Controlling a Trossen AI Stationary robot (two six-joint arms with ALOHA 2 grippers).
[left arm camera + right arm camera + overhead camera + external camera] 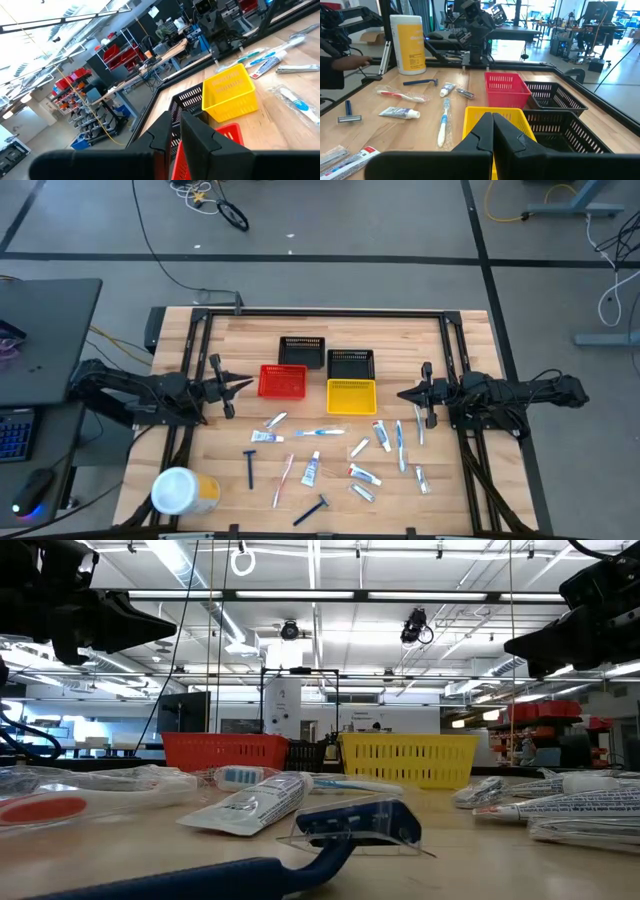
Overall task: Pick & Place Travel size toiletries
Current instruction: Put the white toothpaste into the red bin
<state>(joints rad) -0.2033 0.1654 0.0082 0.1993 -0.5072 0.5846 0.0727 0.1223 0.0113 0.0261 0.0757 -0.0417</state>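
Observation:
The travel size toiletries lie flat and scattered over the near half of the wooden table: white tubes (267, 437) (365, 474), a white-blue toothbrush (320, 432), a pink toothbrush (283, 481) and dark blue razors (250, 468) (311, 511). My left gripper (248, 385) hovers slightly open above the table, just left of the red basket (283, 381), its fingers pointing toward the table's right. My right gripper (402, 394) hovers shut just right of the yellow basket (351, 395), pointing left. Neither gripper holds anything. In the low view a razor head (357, 822) and a tube (250, 808) lie closest.
Two black mesh baskets (302, 351) (350, 363) stand behind the red and yellow ones. A large white-and-yellow canister (183, 491) lies at the near left corner. A black frame (320, 313) borders the table's far edge and sides. Bare wood shows between the left gripper and the toiletries.

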